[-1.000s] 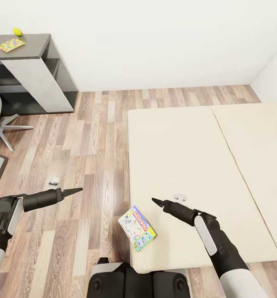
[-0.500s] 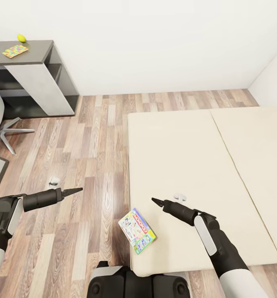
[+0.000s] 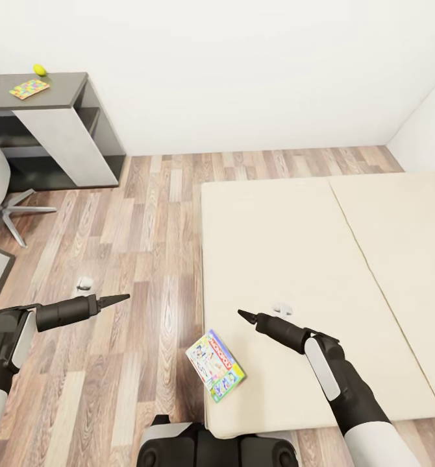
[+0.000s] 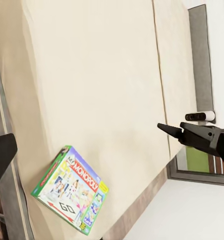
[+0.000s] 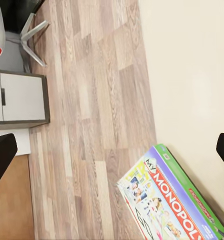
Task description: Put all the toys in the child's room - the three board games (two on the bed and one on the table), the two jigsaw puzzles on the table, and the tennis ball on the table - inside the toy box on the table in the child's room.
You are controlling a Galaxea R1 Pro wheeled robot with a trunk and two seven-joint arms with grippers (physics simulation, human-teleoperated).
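Your view has slid up a little over the last second; nothing else moved. The board game (image 3: 215,364) lies on the bed's (image 3: 295,259) near corner, between your left hand (image 3: 121,299) and right hand (image 3: 245,316), both open, empty.

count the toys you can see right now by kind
board games: 1, the Monopoly box hanging over the bed's near corner
jigsaw puzzles: 1, the board on the dark desk
tennis balls: 1, the ball on that desk by the wall
total: 3
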